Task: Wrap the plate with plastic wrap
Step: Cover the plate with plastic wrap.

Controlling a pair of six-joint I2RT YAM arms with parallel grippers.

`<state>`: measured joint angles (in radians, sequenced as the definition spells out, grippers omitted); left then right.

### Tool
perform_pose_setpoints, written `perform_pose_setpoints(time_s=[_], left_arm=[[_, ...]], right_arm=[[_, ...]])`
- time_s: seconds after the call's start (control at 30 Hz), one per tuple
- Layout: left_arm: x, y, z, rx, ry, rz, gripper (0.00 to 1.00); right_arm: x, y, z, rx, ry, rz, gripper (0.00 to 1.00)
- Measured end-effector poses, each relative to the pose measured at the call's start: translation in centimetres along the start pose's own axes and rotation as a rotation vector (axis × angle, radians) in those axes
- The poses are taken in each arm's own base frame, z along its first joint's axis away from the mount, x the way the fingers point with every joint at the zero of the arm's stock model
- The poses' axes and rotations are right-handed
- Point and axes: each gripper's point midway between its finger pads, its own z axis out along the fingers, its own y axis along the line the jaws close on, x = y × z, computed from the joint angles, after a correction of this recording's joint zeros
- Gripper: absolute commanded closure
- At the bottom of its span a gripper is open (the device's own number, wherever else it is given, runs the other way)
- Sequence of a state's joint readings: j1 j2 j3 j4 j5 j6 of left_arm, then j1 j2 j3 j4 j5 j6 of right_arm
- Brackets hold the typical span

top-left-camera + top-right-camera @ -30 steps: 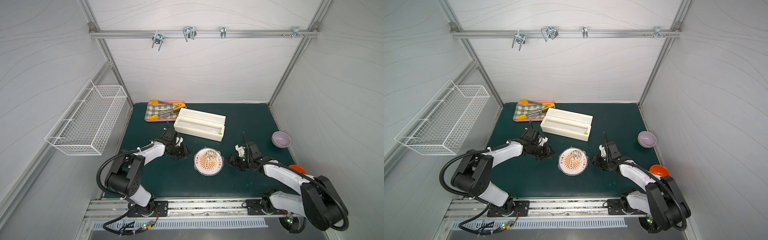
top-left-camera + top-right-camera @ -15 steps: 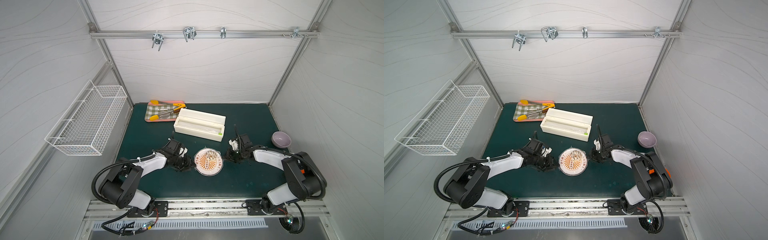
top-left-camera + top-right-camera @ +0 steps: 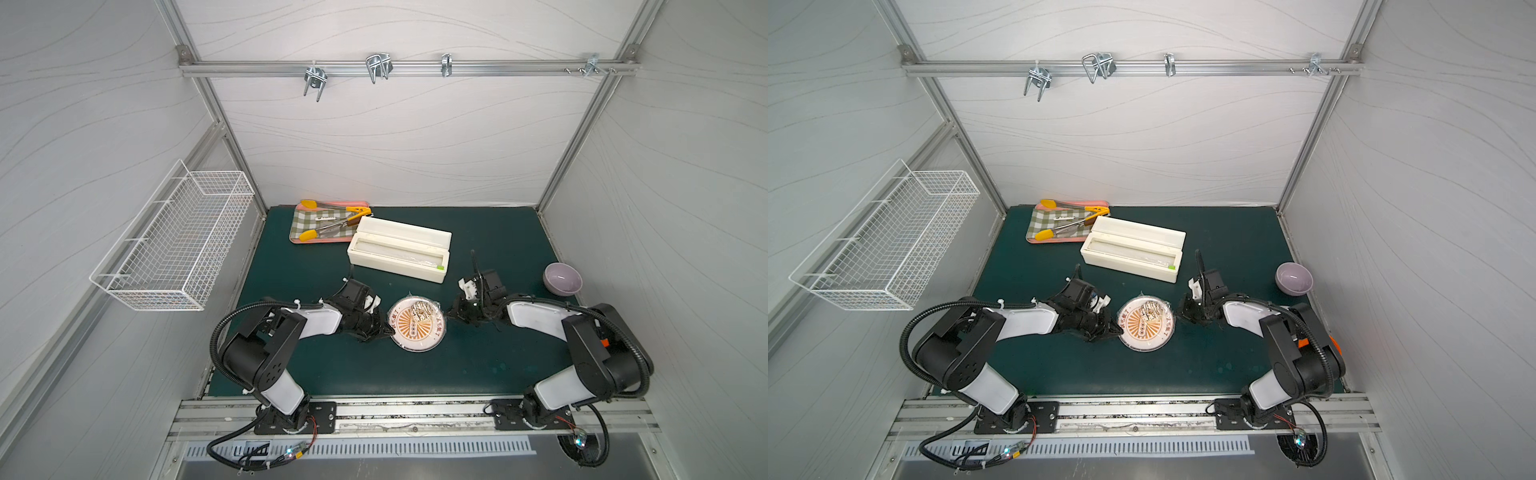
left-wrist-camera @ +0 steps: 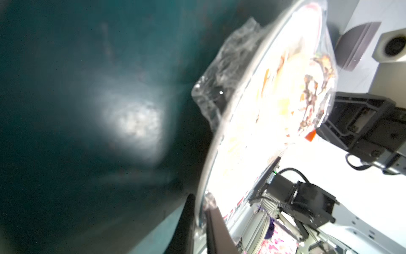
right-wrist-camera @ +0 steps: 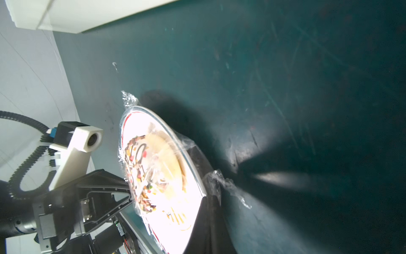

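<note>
Two hands shut at opposite rims of the plate, middle of the tabletop
Left hand pinches plastic wrap at the rim; right hand fully closed, its hold unclear; best to draw film taut, tuck it under without tilting the plate; surface scuffed dark green; white-panelled enclosure.

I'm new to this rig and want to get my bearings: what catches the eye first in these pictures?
The plate, orange sunburst print, sits centre-scene in both top views under glossy, crinkled plastic wrap. The left gripper and right gripper sit at its opposite edges. Behind it lies a long cream dispenser box, with a lilac bowl off to the robot's right.
</note>
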<state>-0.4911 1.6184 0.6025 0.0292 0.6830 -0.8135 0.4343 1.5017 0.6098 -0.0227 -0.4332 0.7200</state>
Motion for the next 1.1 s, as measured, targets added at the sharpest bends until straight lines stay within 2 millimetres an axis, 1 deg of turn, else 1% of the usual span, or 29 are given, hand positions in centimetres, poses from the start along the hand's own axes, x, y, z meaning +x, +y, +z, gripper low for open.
perform_pose_setpoints(time_s=[0.13, 0.2, 0.3, 0.4, 0.57, 0.67, 0.77, 0.83, 0.93, 1.0, 1.1], left_arm=[[-0.4, -0.2, 0.0, 0.016, -0.009, 0.006, 0.98], [-0.4, -0.2, 0.0, 0.016, -0.009, 0.007, 1.00], [-0.4, -0.2, 0.0, 0.016, -0.010, 0.010, 1.00], [-0.5, -0.1, 0.1, 0.015, -0.010, 0.008, 1.00], [-0.5, -0.1, 0.1, 0.016, -0.011, 0.013, 1.00], [-0.6, -0.2, 0.1, 0.023, -0.014, 0.015, 1.00], [-0.6, 0.0, 0.1, 0.065, -0.015, -0.014, 1.00], [-0.7, 0.0, -0.1, 0.111, -0.027, -0.037, 1.00], [-0.7, 0.2, -0.4, 0.160, -0.032, -0.068, 1.00], [-0.8, 0.2, -0.6, 0.178, -0.037, -0.086, 1.00], [-1.1, 0.2, -0.7, 0.200, -0.046, -0.120, 1.00]], right_arm=[[-0.2, -0.7, -0.3, 0.029, -0.019, 0.024, 1.00], [-0.3, -1.5, -0.3, 0.064, -0.032, 0.035, 1.00], [0.2, -2.9, -0.3, 0.096, -0.038, 0.072, 1.00], [0.2, -2.9, -0.2, 0.086, -0.037, 0.090, 1.00], [0.3, -2.6, 0.0, 0.150, -0.007, 0.052, 1.00], [0.5, -1.3, 1.1, 0.180, 0.012, -0.002, 1.00], [0.6, -1.2, 1.3, 0.211, -0.014, -0.004, 0.98], [0.6, -1.2, 1.2, 0.194, -0.032, 0.013, 0.95], [0.8, -1.0, 1.3, 0.124, -0.028, 0.051, 0.97], [1.6, -0.5, 1.6, 0.060, 0.008, 0.078, 1.00], [2.8, 0.2, 2.0, 0.000, 0.044, 0.113, 1.00]])
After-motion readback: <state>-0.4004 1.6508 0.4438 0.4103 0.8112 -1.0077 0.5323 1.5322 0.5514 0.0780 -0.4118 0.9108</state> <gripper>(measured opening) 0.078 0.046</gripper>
